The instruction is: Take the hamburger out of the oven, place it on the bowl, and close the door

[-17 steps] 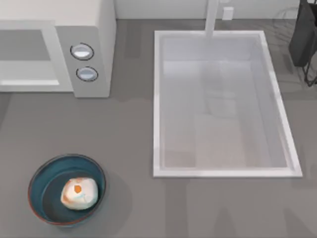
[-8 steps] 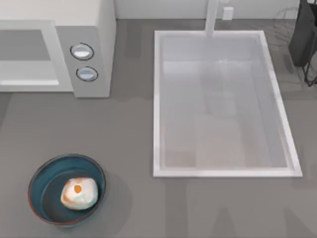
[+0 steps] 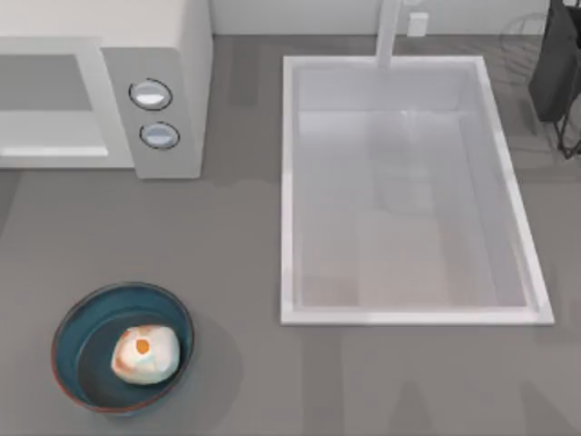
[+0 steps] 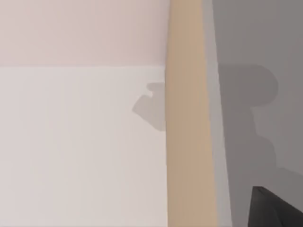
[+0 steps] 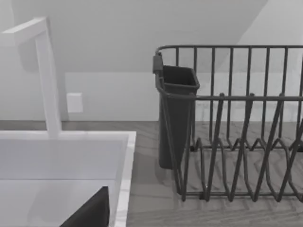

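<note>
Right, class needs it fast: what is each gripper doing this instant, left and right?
Left gripper: cannot be told.
Right gripper: cannot be told.
Neither holds the hamburger, which lies in the bowl.

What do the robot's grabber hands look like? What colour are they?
A corner of each one peeks into its wrist view. The left tool is a plain black piece with sharp, straight edges. The right tool is a dark charcoal wedge with one slanted edge. I can see no cables, stickers or markings on these parts.
</note>
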Controlling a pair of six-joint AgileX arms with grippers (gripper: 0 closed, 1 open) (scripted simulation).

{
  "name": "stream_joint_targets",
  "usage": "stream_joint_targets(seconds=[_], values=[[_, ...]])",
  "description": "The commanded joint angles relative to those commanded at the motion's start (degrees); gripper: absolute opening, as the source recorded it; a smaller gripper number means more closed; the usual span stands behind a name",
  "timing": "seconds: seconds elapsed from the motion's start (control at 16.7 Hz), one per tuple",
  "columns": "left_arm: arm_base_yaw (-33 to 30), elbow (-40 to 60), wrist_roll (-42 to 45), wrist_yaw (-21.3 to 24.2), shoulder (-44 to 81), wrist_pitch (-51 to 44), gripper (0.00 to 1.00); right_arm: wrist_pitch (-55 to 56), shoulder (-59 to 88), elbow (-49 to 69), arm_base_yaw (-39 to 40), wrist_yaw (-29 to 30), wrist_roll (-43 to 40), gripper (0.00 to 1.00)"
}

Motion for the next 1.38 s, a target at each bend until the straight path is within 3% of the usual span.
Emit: stream_joint_targets(seconds=[0.18,0.66,1.08,1.38], values=[[-1.2,-2.3,-1.4,-0.6,-2.2,1.3,0.0,0.0,0.0,0.0,0.0,0.0,0.0,1.0],[-9.4,-21.3,-10.4,-4.6,-17.1,10.3,0.0,0.0,0.0,0.0,0.0,0.0,0.0,1.0],[-10.4,-23.0,-11.8,-5.3,-18.6,11.0,0.0,0.0,0.0,0.0,0.0,0.0,0.0,1.0],[-21.4,-32.8,-21.9,-11.3,-30.1,14.6,0.0,0.0,0.0,0.0,0.0,0.0,0.0,1.0]])
